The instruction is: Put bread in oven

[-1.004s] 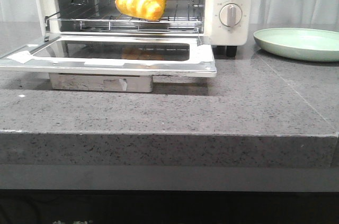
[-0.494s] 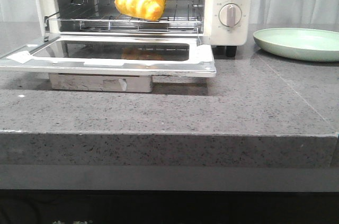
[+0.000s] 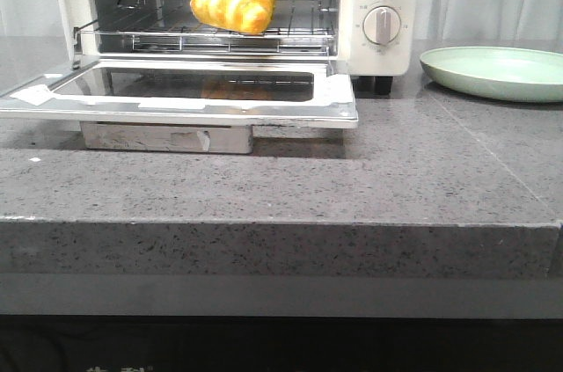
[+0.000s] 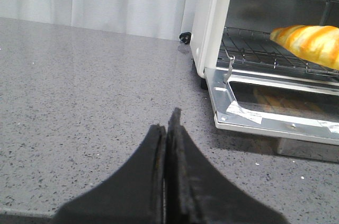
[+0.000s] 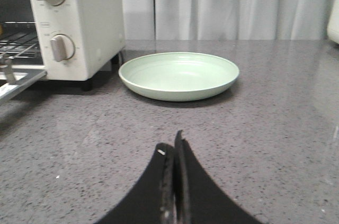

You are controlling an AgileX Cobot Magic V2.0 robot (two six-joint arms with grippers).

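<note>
lowered oven door (image 3: 185,95) fronting rack, plate (image 3: 497,73) rightward

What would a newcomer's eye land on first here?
The glossy yellow bread on the wire rack inside the oven, whose door hangs open and flat. Then the empty pale green plate on the counter to the oven's right.

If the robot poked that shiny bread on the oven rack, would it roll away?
Probably not far. The bread is a lumpy croissant shape, not a ball, so it would likely rock or wobble. Its glossy skin looks slippery, so it might slide along the wire rack instead. Its near end reaches the rack's front edge, so a gentle poke might drop it onto the open door.
</note>
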